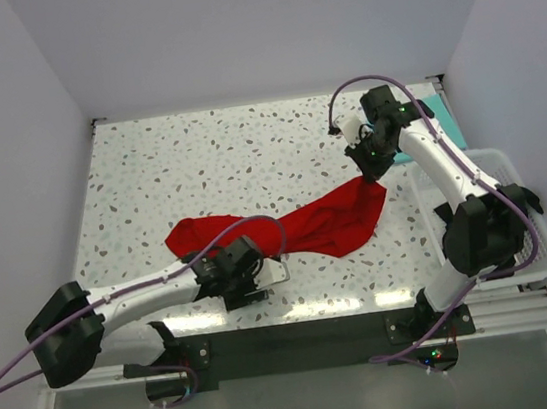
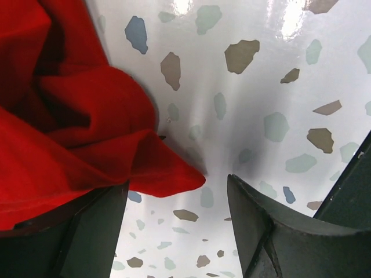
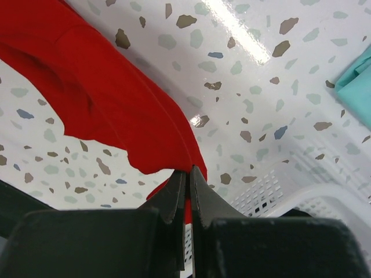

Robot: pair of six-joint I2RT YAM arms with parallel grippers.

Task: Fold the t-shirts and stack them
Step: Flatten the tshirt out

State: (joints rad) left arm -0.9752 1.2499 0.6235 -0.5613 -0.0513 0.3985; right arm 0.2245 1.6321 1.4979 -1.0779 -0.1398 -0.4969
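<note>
Across the middle of the speckled table [image 1: 198, 164], the red t-shirt [image 1: 321, 223] lies crumpled in a long band from left of centre toward the right, with its far right corner drawn up to a point. At the right edge of the table, beside the right arm, stands the white lattice basket [image 1: 544, 229]. Far of the basket, near the far right corner, lies the mint-teal t-shirt [image 1: 447, 119], partly hidden behind the arm. The right gripper [image 1: 371, 177] is clenched on the raised corner of the red shirt; the right wrist view shows its jaws pressed together with red cloth pinched between them [image 3: 188, 174], and the mint-teal cloth [image 3: 356, 87] and basket wall [image 3: 278, 191] lie beyond. The left gripper [image 1: 263, 278] sits low at the near edge of the red band, its jaws spread wide and released [image 2: 174, 188]; a red fold drapes over the left finger [image 2: 98, 231], while the other finger [image 2: 272, 226] stands clear of the cloth.
</note>
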